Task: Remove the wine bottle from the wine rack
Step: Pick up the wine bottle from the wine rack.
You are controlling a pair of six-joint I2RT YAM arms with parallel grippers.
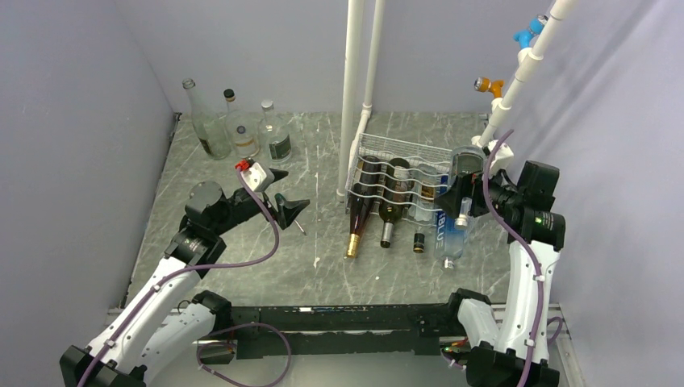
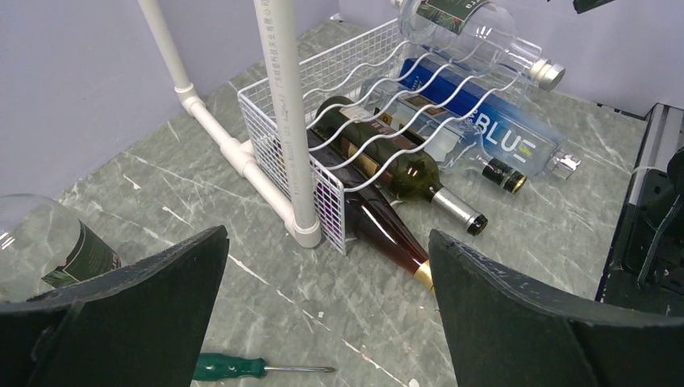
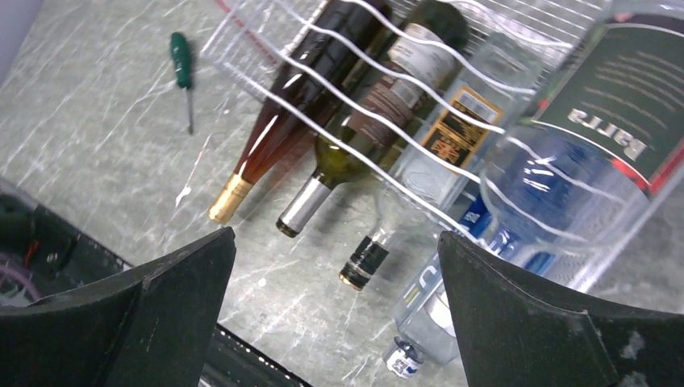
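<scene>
Likely heavy, slick and breakable, the wine bottle [image 3: 601, 97] is lying just left of the spread right hand [image 3: 335, 238], inviting a neck grip

wine rack [image 1: 401, 150]: white coated wire | wine bottle [image 1: 357, 216]: glossy glass | table [image 1: 323, 246]: marbled, smooth | screwdriver handle [image 2: 229, 368]: glossy green plastic

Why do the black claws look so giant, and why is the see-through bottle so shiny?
Left wrist view: the black fingers of the left gripper sit right by the lens, so they loom large; the clear glass bottle atop the white wire rack catches glare. Right wrist view: the rack's wires look soft, blurred by the hand's motion. Top view: even light, faint shadows.
</scene>
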